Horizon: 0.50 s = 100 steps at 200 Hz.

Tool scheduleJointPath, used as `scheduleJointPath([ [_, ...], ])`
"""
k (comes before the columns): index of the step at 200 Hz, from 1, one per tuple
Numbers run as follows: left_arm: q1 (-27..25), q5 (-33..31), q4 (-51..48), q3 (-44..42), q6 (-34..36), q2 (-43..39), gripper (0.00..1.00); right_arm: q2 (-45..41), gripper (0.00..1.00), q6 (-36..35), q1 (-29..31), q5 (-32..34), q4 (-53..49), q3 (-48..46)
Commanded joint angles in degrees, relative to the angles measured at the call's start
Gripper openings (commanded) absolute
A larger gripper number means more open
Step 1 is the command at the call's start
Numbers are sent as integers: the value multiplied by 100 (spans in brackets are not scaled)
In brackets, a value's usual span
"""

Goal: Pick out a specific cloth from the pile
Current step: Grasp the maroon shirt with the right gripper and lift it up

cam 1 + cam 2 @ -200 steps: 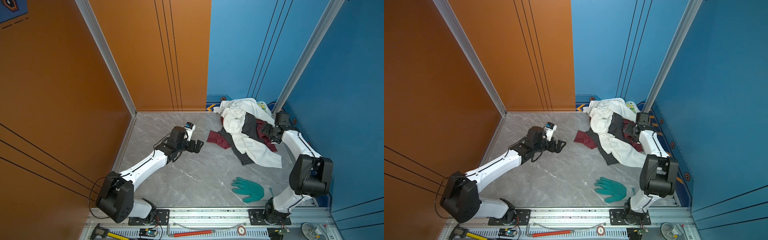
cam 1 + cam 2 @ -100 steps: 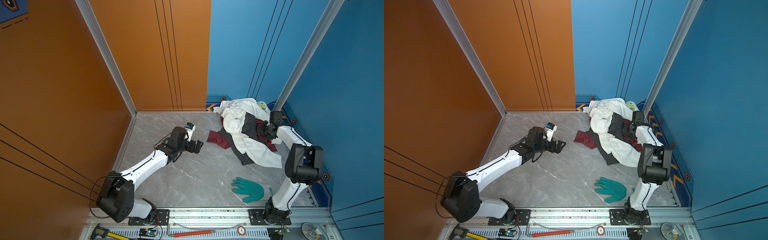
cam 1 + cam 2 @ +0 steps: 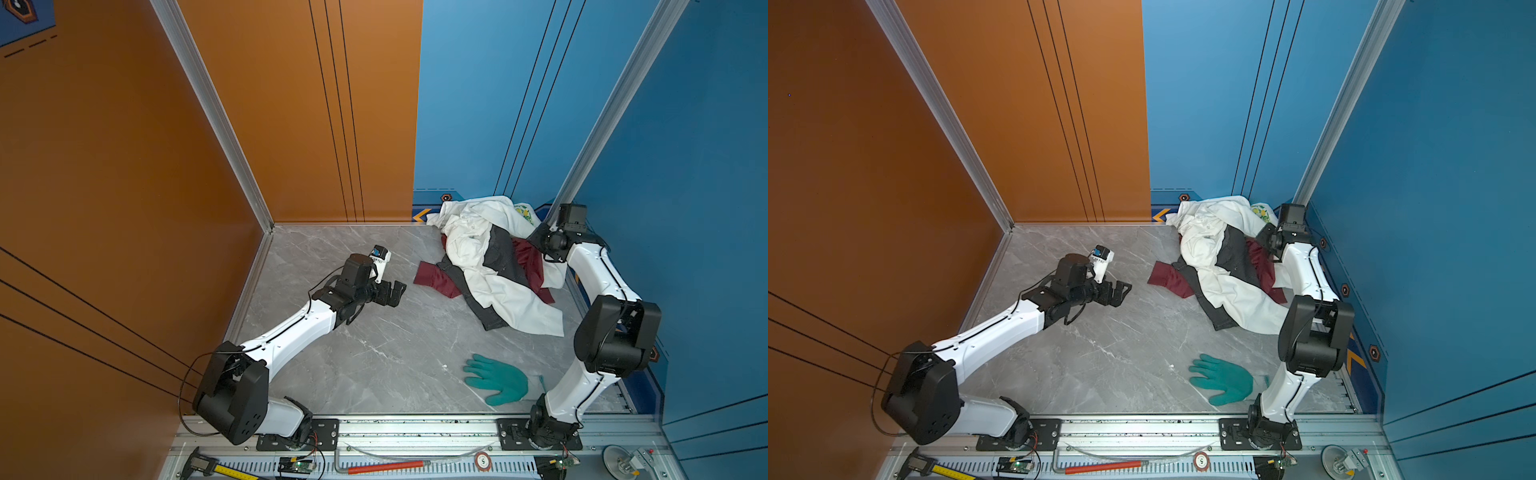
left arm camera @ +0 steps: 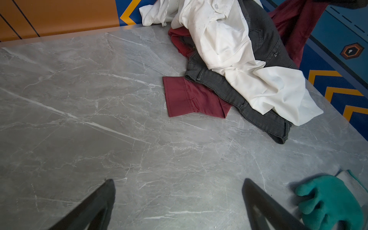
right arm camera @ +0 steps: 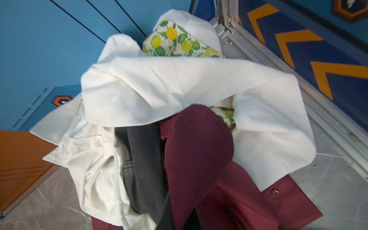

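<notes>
Though gaping a second ago, now pinches the maroon shirt (image 5: 199,149) with the right gripper (image 3: 538,240), in the pile (image 3: 478,232) at the table's (image 3: 374,353) far right corner, ready to pull; leaves left gripper (image 3: 395,293) spread wide.

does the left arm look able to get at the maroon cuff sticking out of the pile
Probably yes: the open left hand faces the cuff of the maroon cloth, with only bare table between them.
</notes>
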Motion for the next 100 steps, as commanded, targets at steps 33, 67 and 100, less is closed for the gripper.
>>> scheduleJointPath([
  [33,-58,-138,-105,144,69,145,99,-121,0,218,-72,-38,-107,1340],
  [67,-61,-161,-102,175,64,225,99,-120,0,173,-95,26,-108,2020],
  [100,-59,-165,-145,226,46,283,99,-9,0,23,-150,-26,-116,2843],
])
